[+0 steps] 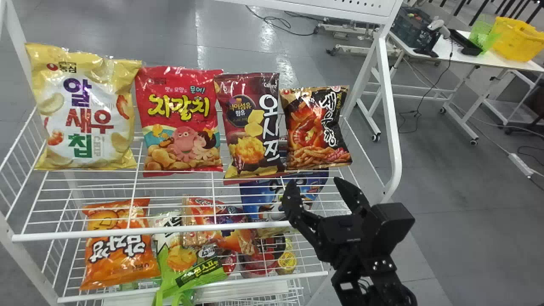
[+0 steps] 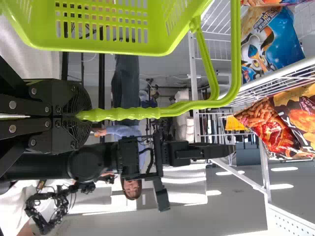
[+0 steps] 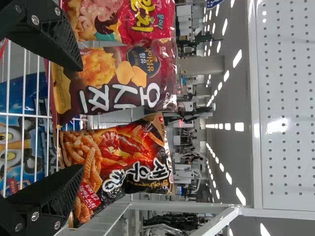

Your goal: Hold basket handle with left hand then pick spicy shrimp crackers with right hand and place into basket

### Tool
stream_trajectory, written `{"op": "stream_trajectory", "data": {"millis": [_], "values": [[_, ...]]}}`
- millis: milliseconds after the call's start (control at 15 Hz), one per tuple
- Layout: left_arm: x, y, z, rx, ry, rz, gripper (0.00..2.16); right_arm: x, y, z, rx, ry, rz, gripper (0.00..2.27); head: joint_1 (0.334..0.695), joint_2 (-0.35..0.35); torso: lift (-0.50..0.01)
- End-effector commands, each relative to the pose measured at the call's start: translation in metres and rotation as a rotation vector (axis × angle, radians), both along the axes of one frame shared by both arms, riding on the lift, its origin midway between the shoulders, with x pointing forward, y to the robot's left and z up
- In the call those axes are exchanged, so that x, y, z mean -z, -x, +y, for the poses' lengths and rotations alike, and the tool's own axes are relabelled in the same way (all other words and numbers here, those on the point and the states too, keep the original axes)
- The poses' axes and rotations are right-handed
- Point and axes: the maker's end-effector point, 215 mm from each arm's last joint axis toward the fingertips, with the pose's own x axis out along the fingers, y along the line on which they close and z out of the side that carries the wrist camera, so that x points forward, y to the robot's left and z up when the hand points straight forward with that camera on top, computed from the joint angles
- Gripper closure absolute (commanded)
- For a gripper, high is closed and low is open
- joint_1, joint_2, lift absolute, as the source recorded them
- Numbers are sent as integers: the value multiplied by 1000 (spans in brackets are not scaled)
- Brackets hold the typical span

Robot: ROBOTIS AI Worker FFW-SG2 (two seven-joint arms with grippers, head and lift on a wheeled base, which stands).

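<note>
The spicy shrimp crackers (image 1: 316,127) stand at the right end of a row on the upper wire shelf (image 1: 127,233). Their glossy, puffed bag is black and fiery orange, with a big curled shrimp, ridged golden sticks (almost a heap of little screws) and bold white lettering down one side; creases catch the light near the edges. Just beside them stands a narrower maroon bag (image 1: 248,127) of crinkled film, then a shiny red bag (image 1: 182,123) with a pink octopus and a plump yellow-and-white bag (image 1: 85,110). The right claw (image 1: 315,185) is spread wide near the crackers, its two dark, tapered fingers holding nothing. The left claw (image 2: 81,116) pinches the basket handle (image 2: 133,113), lime-green plastic with a wavy grip (rather like a string of beads). The basket (image 2: 147,47) has slotted walls and a smooth rim.
</note>
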Motion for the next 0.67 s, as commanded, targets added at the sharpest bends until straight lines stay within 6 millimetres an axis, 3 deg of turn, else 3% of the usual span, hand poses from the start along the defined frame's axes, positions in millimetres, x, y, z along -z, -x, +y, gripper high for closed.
{"op": "stream_trajectory", "data": {"millis": [0,400,600], "values": [[-1,-1,-1,-3,7,1,1814,-5,-23,-5,18,9,-16,110,695,-277,-37],[-1,-1,-1,-3,2,-2,1814,-9,-77,-20,45,37,-17,110,695,-273,-37],[-1,-1,-2,-2,1,-1,1814,-1,-103,-31,71,62,1,110,695,-273,-37]]}}
